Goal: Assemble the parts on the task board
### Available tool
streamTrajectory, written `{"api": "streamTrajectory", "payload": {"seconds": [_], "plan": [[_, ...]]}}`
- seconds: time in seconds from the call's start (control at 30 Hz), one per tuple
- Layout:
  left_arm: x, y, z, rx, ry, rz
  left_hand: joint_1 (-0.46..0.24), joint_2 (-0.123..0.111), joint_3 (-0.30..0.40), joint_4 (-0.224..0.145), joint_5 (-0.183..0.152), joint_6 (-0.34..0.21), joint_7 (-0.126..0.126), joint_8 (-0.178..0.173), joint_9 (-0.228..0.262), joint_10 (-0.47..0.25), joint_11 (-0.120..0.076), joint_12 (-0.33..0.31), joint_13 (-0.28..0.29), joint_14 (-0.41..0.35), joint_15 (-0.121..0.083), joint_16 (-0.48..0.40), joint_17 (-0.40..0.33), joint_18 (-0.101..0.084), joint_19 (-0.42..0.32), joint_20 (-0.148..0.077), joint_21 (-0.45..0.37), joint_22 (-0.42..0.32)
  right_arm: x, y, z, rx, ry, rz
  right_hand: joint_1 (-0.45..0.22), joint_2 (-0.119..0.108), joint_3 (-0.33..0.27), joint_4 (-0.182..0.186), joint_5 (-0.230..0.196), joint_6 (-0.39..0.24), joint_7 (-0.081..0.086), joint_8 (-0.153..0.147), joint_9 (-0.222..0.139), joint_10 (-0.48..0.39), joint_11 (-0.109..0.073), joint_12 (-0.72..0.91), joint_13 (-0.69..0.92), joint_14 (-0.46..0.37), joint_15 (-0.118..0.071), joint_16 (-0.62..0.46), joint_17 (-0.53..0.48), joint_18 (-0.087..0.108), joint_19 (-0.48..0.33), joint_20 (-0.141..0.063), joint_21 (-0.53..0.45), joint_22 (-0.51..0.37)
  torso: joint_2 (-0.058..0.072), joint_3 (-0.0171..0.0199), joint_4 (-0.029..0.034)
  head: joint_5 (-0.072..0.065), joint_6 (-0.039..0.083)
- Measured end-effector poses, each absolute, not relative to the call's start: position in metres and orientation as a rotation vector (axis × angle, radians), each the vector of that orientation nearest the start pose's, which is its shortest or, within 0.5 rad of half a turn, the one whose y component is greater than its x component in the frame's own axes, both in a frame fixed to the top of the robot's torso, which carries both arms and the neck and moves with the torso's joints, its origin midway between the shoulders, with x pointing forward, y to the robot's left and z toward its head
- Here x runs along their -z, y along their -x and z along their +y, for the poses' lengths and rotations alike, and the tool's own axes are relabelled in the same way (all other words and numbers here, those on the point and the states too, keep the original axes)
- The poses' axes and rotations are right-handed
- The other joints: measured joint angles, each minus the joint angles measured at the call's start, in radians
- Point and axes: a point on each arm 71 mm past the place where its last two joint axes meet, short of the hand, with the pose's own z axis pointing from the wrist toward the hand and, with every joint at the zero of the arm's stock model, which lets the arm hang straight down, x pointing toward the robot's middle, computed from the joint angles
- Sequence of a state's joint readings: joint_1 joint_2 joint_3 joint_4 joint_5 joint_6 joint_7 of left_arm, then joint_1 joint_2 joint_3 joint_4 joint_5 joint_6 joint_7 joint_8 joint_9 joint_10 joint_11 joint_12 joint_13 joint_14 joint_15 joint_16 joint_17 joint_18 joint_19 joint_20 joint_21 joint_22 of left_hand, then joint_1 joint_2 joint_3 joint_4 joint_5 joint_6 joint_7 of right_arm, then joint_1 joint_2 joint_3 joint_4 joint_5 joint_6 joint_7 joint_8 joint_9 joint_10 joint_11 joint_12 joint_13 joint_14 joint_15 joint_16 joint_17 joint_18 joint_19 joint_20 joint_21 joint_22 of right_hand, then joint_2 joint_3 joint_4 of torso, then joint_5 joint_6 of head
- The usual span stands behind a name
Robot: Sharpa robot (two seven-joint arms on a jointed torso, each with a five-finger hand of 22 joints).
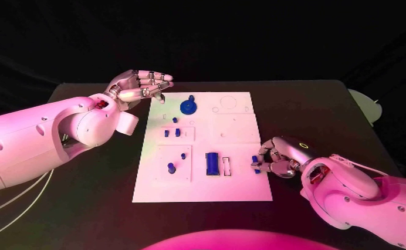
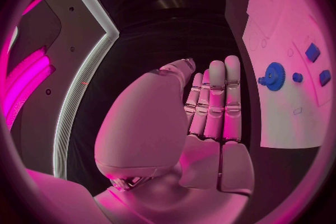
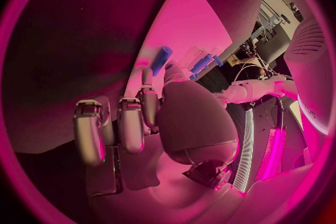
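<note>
Right hand pinching blue peg at task board edge; keep upright, seat squarely. Left hand apart, idle.

Task board mid-worktop, a hand at each side.
Left hand off board's far-left corner, gear just beside. Right hand at near-right edge, small peg at its fingertips.

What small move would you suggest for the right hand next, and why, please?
Probably lift the right hand slightly and carry its blue part inward over the board. It pinches the part at the board's right edge, apparently not yet in a slot, while the left hand hovers open, off the board's far left corner.
</note>
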State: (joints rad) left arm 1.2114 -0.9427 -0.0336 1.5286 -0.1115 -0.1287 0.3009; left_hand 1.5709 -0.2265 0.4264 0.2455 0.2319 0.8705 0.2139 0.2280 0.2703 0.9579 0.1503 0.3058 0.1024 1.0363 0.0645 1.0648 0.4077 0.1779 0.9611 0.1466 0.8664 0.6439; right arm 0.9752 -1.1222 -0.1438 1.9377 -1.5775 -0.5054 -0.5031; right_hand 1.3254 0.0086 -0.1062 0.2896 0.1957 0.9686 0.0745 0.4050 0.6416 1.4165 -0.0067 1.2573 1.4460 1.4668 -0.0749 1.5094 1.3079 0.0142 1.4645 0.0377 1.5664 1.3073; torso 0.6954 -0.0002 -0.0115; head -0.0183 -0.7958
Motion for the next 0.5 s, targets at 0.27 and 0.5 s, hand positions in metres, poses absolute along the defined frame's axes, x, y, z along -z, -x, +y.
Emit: {"api": "streamTrajectory", "payload": {"seconds": [0.27,0.5], "plan": [[0.1731,-0.4845,0.2465,1.554,1.012,1.572,-0.004,0.004,0.006,0.0,0.0,0.0,0.0,0.0,0.0,0.0,0.0,0.005,0.0,0.0,0.0,0.0,0.0,0.0,0.0,0.0,0.0,0.0,0.2647,-0.3433,-0.2282,-0.447,-0.086,1.879,0.004,-0.004,0.0,0.0,0.004,0.007,-0.007,0.002,0.0,-0.002,0.002,0.0,0.0,0.0,0.0,0.0,0.0,0.0,0.0,0.0,0.0,0.001,0.0,-0.001,-0.0003,0.0,-0.004],[0.173,-0.4843,0.2471,1.553,1.013,1.572,-0.004,0.004,0.006,0.0,0.0,0.0,0.0,0.0,0.0,0.0,0.0,0.005,0.0,0.0,0.0,0.0,0.0,0.0,0.0,0.0,0.0,0.0,0.2661,-0.3441,-0.2229,-0.448,-0.06,1.878,0.061,-0.012,0.009,-0.009,0.014,0.018,-0.01,-0.008,0.0,-0.003,0.003,0.0,0.014,0.0,0.0,0.0,0.0,0.0,0.0,0.0,0.0,0.001,0.0,-0.0012,-0.0002,0.0,-0.006]]}}
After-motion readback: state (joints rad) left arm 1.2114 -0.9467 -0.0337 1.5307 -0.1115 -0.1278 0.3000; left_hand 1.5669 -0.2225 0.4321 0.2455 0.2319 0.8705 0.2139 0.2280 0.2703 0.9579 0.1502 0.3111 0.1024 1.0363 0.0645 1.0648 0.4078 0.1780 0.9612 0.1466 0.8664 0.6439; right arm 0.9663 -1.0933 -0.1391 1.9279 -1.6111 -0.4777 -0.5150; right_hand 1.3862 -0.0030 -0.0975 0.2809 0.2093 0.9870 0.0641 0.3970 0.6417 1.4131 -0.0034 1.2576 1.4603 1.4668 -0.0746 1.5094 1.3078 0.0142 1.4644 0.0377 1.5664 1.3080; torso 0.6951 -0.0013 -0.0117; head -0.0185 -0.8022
